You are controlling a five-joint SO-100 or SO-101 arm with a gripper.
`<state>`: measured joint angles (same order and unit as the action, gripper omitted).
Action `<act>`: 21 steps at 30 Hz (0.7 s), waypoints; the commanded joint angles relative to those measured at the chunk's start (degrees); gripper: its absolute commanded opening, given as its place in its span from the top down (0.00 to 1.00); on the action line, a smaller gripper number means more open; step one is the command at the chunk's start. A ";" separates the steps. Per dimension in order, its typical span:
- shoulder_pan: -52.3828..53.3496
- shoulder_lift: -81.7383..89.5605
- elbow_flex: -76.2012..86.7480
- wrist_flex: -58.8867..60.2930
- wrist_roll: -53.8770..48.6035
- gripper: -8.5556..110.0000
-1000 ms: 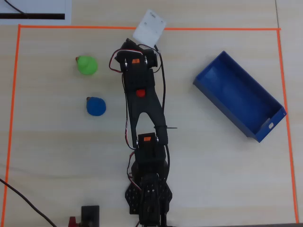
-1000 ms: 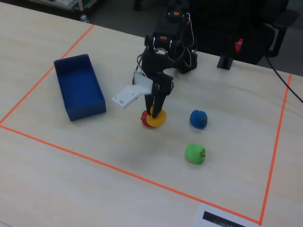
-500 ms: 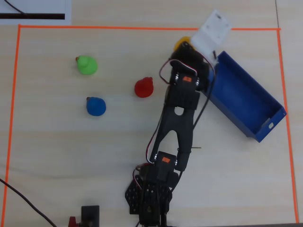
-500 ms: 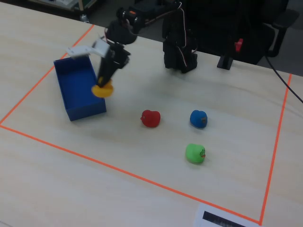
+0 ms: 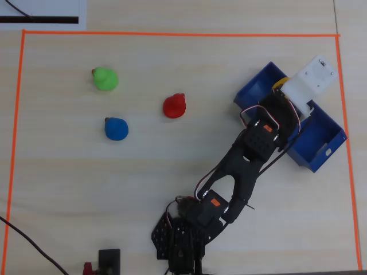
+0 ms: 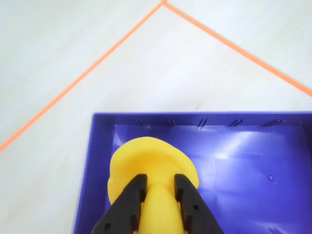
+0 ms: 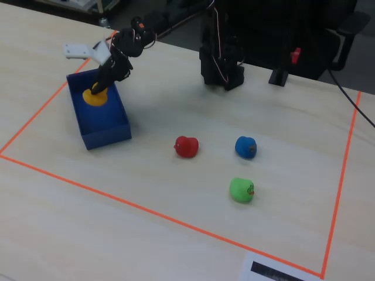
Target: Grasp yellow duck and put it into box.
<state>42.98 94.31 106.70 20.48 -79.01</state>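
Four ducks, one box. Pincer [image 6: 160, 187] closed narrow on the yellow duck [image 6: 151, 165], held over the box [image 6: 102, 118] interior near one end wall. Fixed view shows red duck [image 7: 186, 146], blue duck [image 7: 245, 147] and green duck [image 7: 241, 190] well apart from the pincer; wrist view shows none. Overhead view shows only a sliver of yellow beside the arm.

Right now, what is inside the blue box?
Inside the box is only the yellow duck, held between the fingers of the gripper. The box floor beside the duck is bare; the part under the duck and gripper is covered.
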 commanded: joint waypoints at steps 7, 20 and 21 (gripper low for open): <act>0.09 3.25 6.59 -7.65 -1.49 0.80; -7.65 17.58 -4.13 21.18 10.37 0.80; -9.67 21.01 -2.02 23.64 10.99 0.84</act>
<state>37.97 103.80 104.85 39.20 -70.31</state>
